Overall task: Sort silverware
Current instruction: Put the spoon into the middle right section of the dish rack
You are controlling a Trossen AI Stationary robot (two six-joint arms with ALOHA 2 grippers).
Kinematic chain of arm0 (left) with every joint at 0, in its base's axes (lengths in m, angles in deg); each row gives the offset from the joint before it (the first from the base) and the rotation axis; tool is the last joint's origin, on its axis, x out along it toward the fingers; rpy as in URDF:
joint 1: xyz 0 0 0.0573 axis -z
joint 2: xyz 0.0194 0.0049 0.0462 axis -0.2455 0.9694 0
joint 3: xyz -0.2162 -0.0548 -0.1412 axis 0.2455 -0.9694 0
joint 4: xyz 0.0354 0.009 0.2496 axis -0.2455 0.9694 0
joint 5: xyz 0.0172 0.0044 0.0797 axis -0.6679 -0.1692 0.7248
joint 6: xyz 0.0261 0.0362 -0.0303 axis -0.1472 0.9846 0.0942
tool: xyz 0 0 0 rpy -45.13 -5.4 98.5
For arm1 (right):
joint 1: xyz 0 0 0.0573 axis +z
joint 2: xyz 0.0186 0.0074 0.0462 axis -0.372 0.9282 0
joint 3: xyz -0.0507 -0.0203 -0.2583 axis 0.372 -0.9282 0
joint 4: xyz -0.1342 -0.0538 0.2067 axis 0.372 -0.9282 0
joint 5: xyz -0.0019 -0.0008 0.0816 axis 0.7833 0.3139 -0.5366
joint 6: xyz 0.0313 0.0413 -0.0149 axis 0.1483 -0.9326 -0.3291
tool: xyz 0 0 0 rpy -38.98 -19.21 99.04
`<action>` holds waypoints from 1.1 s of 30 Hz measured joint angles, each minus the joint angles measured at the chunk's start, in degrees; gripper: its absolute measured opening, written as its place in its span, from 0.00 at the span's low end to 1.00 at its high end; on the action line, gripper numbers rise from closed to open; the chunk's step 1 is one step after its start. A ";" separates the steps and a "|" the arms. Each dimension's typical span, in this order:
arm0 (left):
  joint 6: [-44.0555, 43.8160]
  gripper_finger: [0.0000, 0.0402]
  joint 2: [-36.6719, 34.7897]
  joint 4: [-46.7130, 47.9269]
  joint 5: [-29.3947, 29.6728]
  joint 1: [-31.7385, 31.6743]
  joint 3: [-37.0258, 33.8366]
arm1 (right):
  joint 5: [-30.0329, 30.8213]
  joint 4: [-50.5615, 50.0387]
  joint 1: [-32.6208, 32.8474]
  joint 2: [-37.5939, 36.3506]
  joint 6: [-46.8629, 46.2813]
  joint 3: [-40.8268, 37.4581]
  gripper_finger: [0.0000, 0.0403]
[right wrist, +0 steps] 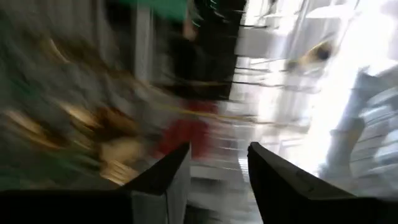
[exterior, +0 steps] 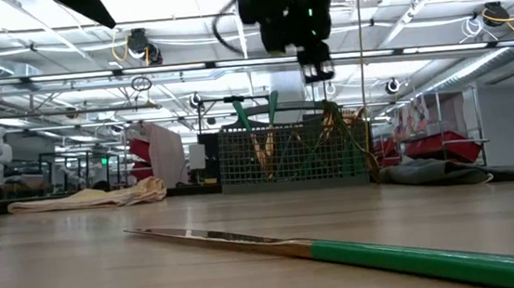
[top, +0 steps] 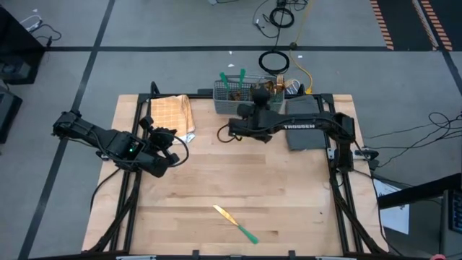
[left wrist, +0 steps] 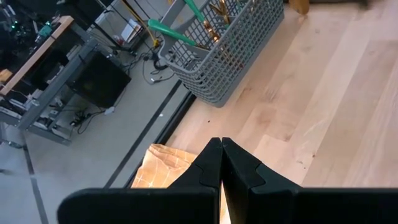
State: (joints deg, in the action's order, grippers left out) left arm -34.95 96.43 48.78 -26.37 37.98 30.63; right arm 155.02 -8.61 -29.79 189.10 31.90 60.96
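Note:
One knife (top: 235,224) with a gold blade and a teal handle lies flat on the table near its front edge; the low view shows this knife (exterior: 247,241) close up. More silverware (top: 232,79) stands in the grey basket (top: 244,101) at the far edge, teal handles and gold heads up. My right gripper (right wrist: 217,158) hangs open in the air just in front of the basket (exterior: 291,155), with nothing between its fingers. My left gripper (left wrist: 222,155) is shut and holds nothing, at the table's left over the near edge of the tan cloth (left wrist: 165,165).
The tan checked cloth (top: 173,114) lies at the far left of the table. A grey pad (top: 307,126) lies at the far right under my right arm. Cables (top: 274,61) lie on the floor beyond the far edge. Bare wood spreads around the knife.

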 joint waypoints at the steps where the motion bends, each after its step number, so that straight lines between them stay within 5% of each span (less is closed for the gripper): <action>1: 0.00 0.02 0.00 0.02 0.00 0.00 0.00 | -3.30 -1.71 0.71 0.00 -7.09 1.43 0.36; 6: -0.28 0.02 0.02 1.82 -0.07 -0.01 0.00 | -30.53 -20.78 1.74 0.00 -45.71 6.55 0.36; 9: -0.31 0.02 0.02 2.46 -0.12 -0.02 0.00 | -35.89 -27.91 1.84 -0.22 -57.24 3.40 0.36; 21: -0.36 0.02 0.02 0.47 -0.01 -0.04 -6.18 | -40.32 -25.10 -0.59 -6.41 -72.66 -22.13 0.36; 33: -0.27 0.02 -0.15 -2.60 -2.12 -0.06 -8.96 | -43.85 -2.18 -4.84 -14.56 -62.42 -28.28 0.36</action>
State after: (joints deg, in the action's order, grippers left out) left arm -35.22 96.28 46.18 -28.50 37.92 21.67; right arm 111.18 -10.80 -34.63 174.53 -30.52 32.68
